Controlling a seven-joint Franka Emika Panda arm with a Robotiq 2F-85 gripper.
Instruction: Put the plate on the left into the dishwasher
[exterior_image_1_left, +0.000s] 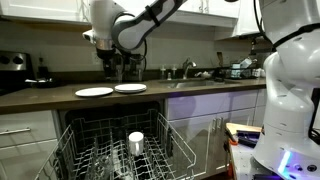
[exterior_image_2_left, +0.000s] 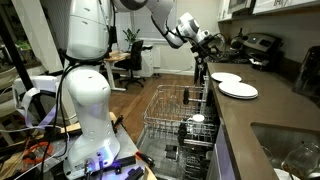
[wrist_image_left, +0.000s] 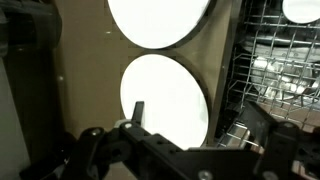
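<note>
Starting nearest us in an exterior view, we have the dishwasher (exterior_image_1_left: 112, 124) open, its wire rack (exterior_image_1_left: 100, 156) drawn out toward the camera w/ a white cup (exterior_image_1_left: 136, 141) standing in it. Above & behind the rack runs the dark tabletop (exterior_image_1_left: 40, 97).

On it lie two white plates, just beside each other; we can't tell if the rims touch. The plate (exterior_image_1_left: 94, 92) is the one toward the stove (exterior_image_1_left: 12, 62) and closer to the front edge. The second plate (exterior_image_1_left: 130, 88) sits a bit further back. Our plate lies flat, face up. It's round, so there's no long axis to speak of.

The claw (exterior_image_1_left: 117, 67) hangs over the tabletop, fingers pointing down, approx above where the two plates meet and clear of both. It looks spread open & holds nothing.

In an exterior view the same layout shows from the side: rack (exterior_image_2_left: 165, 110) and cup (exterior_image_2_left: 197, 120) low, claw (exterior_image_2_left: 200, 68) above the tabletop edge, second plate (exterior_image_2_left: 239, 91) nearer, the plate (exterior_image_2_left: 226, 77) beyond it.

In the wrist view the plate (wrist_image_left: 165, 95) fills the middle w/ the claw (wrist_image_left: 200, 118) over its near part. One dark finger (wrist_image_left: 137, 112) crosses its rim. The second plate (wrist_image_left: 160, 18) is cut off at the top and the rack (wrist_image_left: 275, 60) runs down one side.

Furthest back are the stove & white upper cabinets (exterior_image_1_left: 200, 8).
</note>
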